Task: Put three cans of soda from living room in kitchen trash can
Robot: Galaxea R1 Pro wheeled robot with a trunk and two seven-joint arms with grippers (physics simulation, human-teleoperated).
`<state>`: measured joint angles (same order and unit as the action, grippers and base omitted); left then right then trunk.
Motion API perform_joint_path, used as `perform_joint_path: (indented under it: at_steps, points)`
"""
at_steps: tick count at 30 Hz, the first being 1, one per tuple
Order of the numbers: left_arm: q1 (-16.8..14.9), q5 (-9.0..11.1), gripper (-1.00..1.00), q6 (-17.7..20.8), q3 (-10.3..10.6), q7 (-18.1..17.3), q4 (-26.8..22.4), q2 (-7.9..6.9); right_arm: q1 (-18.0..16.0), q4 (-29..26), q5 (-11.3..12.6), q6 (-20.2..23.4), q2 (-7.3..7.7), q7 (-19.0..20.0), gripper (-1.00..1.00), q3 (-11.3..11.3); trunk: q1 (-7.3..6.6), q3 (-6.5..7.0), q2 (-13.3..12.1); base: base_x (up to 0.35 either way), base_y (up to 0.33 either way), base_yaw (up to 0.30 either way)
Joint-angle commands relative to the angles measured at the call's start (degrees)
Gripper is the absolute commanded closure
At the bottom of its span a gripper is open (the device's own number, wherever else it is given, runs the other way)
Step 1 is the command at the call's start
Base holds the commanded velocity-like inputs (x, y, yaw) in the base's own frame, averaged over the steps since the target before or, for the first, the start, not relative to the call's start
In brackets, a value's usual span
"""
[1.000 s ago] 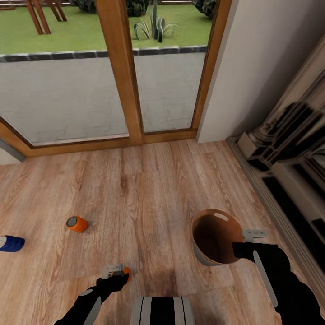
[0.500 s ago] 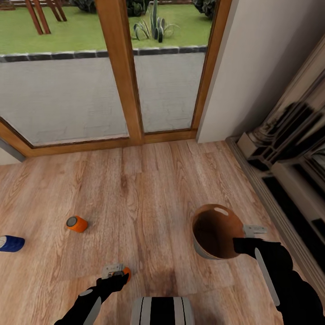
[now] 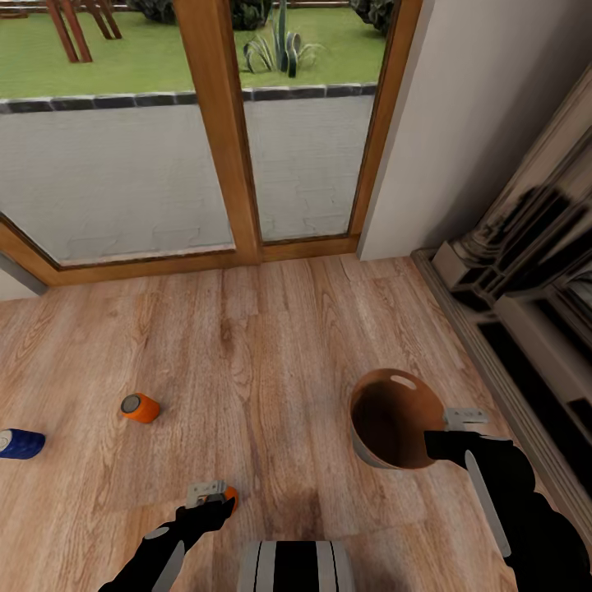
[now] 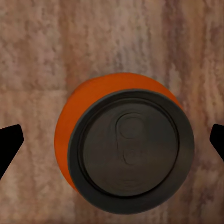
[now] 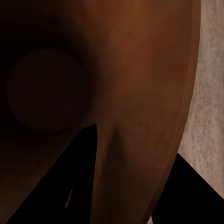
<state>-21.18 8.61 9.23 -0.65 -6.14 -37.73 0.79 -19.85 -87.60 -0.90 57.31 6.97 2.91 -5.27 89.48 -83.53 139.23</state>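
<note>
An orange soda can (image 3: 231, 494) stands upright on the plank floor beneath my left gripper (image 3: 215, 497). In the left wrist view its dark top (image 4: 130, 154) sits between the fingertips (image 4: 9, 144), which stand wide apart, so the gripper (image 4: 112, 144) is open around it. A second orange can (image 3: 140, 408) stands upright to the left, and the dark blue can (image 3: 20, 443) stands at the left edge. My right gripper (image 3: 440, 442) is shut on the rim of the trash can (image 3: 386, 411), one finger (image 5: 79, 177) inside its glossy brown wall (image 5: 140, 93).
Wood-framed glass doors (image 3: 222, 164) close off the far side, with a patio and lawn beyond. A pale wall (image 3: 460, 123) and a dark fireplace surround (image 3: 526, 271) run along the right. My trunk (image 3: 296, 566) shows at the bottom middle.
The trash can has moved slightly forward with my right gripper. The left gripper and the three cans have stayed put.
</note>
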Motion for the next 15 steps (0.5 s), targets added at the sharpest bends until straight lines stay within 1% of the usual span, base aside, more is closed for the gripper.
perform_joint_path:
  at_steps: [1,4,15]
  points:
    - [0.00,0.00,-1.00,0.00,0.01,0.00,0.00,0.00,-0.02,-0.02,0.57,0.00,0.00,-0.01,1.00,0.02,0.00,0.00,0.00,0.000,0.000,0.000]
    - [0.00,0.00,-1.00,0.00,0.03,0.00,-0.05,0.00,-0.02,-0.02,0.60,0.00,-0.01,-0.01,1.00,0.02,0.65,-0.53,1.21,0.000,0.000,0.000]
    - [0.00,0.00,-1.00,-0.03,-0.03,-0.01,0.01,0.00,-0.02,-0.02,0.63,0.00,-0.02,-0.01,1.00,0.08,0.65,-0.53,1.21,0.000,0.000,0.000]
